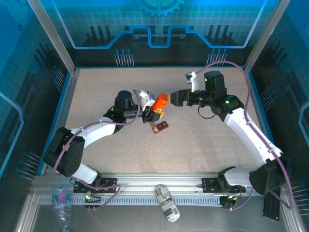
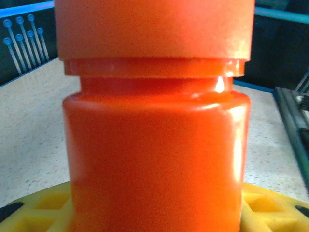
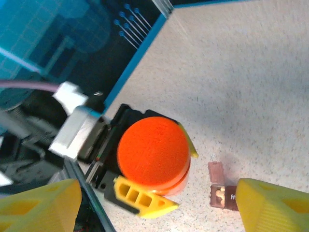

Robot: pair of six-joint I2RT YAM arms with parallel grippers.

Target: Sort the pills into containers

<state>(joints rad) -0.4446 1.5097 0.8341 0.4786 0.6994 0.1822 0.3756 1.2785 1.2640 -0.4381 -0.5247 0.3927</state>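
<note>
The left pincer (image 1: 153, 111) is clamped round the body of the orange bottle (image 1: 161, 101), one yellow finger (image 3: 140, 198) on each side, holding it off the surface (image 1: 96, 92) near the middle. Its cap (image 3: 152, 150) is on and faces the right arm. The right pincer (image 1: 175, 98) stands wide open just in front of that cap, gripping nothing, its pads well clear on both sides. The red-brown tray (image 1: 159, 127) lies flat just beside the bottle, towards the near edge.

This looks like the uncapping step. To do it well, I'd want the right pincer centred on the cap and pushed far enough on to seat both pads on the cap's wall. It should then close firmly and turn while the left holds steady. There may be a pale speck in one compartment, though it's too small to tell.
</note>
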